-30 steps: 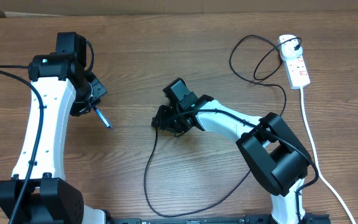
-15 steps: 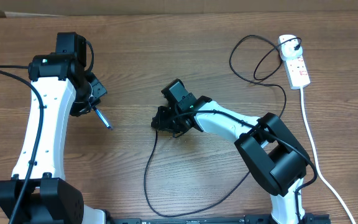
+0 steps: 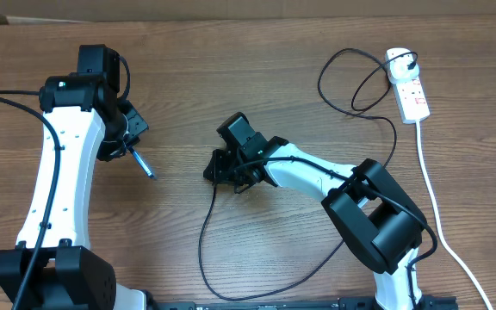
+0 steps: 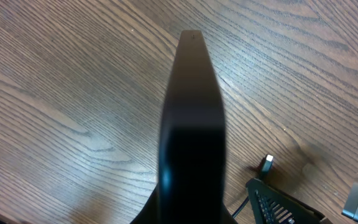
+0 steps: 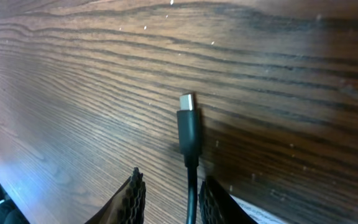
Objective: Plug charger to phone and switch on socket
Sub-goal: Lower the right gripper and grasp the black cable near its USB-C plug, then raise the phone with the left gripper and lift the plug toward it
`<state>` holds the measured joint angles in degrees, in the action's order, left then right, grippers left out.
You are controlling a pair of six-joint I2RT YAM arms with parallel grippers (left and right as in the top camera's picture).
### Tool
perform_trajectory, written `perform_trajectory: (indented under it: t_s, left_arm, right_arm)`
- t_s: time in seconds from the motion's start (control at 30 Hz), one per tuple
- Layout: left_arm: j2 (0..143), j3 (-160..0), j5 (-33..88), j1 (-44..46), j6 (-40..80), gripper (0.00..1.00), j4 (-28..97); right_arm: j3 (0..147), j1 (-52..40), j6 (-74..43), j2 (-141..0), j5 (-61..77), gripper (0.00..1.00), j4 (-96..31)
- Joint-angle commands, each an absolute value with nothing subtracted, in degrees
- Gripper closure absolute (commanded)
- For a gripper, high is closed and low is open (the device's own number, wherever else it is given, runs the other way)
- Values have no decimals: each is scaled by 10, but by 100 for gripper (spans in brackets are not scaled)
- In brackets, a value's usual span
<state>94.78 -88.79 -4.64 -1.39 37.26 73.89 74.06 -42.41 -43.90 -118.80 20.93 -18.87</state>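
The phone [image 4: 191, 124] is seen edge-on as a slim dark slab, and my left gripper [image 3: 126, 148] is shut on it above the table's left side; in the overhead view the phone [image 3: 142, 164] sticks out towards the lower right. The charger's black cable [image 3: 203, 241] loops across the table from the socket [image 3: 409, 86] at the far right. Its connector tip [image 5: 188, 121] lies on the wood just ahead of my right gripper [image 5: 171, 199]. The jaws stand either side of the cable, which is close to the right finger [image 5: 211, 200], with a gap on the left.
The socket's thick white cord [image 3: 430, 198] runs down the right edge. The black cable forms a loop [image 3: 351, 82] near the socket and a long bend [image 3: 274, 288] along the front. The connector [image 4: 266, 163] and a right finger [image 4: 278, 202] show beside the phone.
My right gripper has shifted a little to the left over the cable end and its jaws have narrowed around the cable. The left arm and the phone have not moved.
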Motion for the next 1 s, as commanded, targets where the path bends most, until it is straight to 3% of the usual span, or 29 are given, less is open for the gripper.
perform_trajectory:
  t_s: [0.0, 0.53, 0.7, 0.83, 0.97]
  left_arm:
    - [944, -892, -37, -15, 364, 96, 737]
    - [944, -892, -33, -15, 364, 96, 736]
    - [944, -892, -33, -15, 364, 96, 737]
    - [944, -892, -33, -15, 364, 96, 736]
    - [944, -892, -31, -15, 364, 96, 736]
  right_arm:
    - [739, -424, -434, -1200, 199, 72, -185]
    - [739, -420, -434, -1223, 196, 81, -170]
    - [739, -419, -434, -1223, 196, 85, -168]
    - [739, -419, -434, -1223, 196, 95, -163]
    - [739, -419, -434, -1223, 196, 96, -161]
